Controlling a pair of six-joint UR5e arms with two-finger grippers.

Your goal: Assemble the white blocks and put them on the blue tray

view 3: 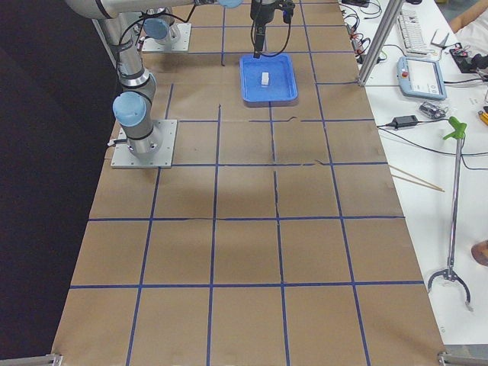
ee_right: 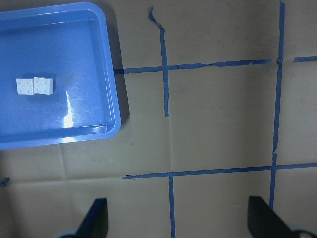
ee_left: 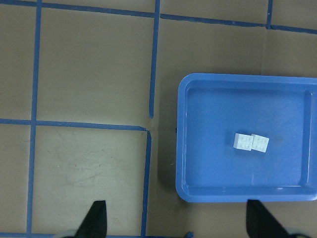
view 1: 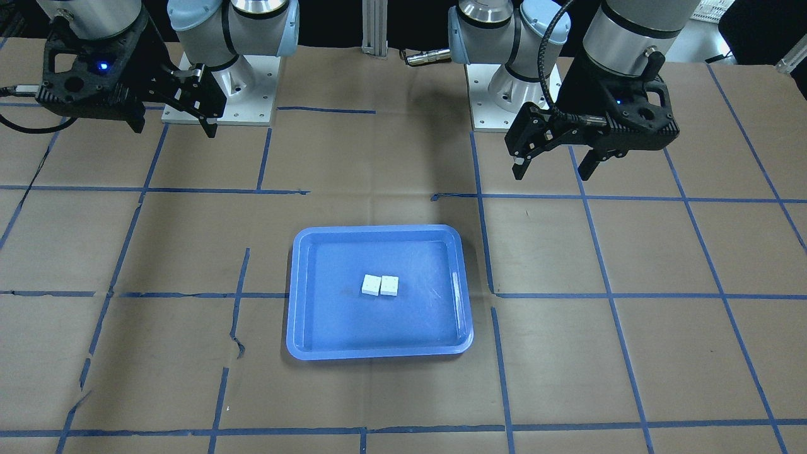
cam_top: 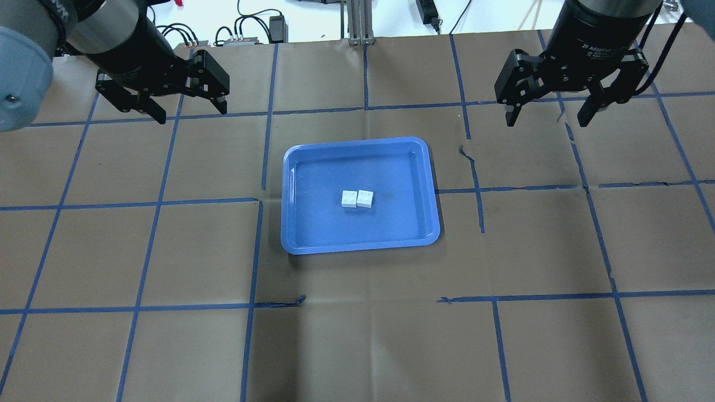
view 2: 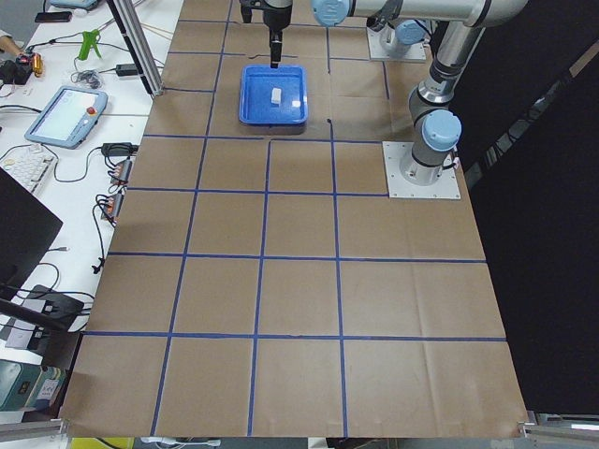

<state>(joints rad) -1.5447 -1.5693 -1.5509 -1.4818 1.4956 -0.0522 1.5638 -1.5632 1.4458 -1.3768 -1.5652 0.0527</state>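
Observation:
The blue tray [cam_top: 357,141] lies in the middle of the table. Two white blocks [cam_top: 349,199] [cam_top: 365,199] sit side by side and touching on its floor, studs up. They also show in the front view [view 1: 371,285] [view 1: 389,285], the left wrist view [ee_left: 243,142] and the right wrist view [ee_right: 43,85]. My left gripper [cam_top: 191,111] is open and empty, high above the table, left of the tray. My right gripper [cam_top: 546,120] is open and empty, high, right of the tray. In the front view the left gripper [view 1: 552,173] is on the right and the right gripper [view 1: 173,129] on the left.
Brown paper with a grid of blue tape lines [cam_top: 257,251] covers the table. The arm bases [view 1: 220,94] [view 1: 514,101] stand at the robot's edge. Beyond the far edge are cables and power bricks [cam_top: 246,33]. Side benches hold a teach pendant [view 2: 65,112].

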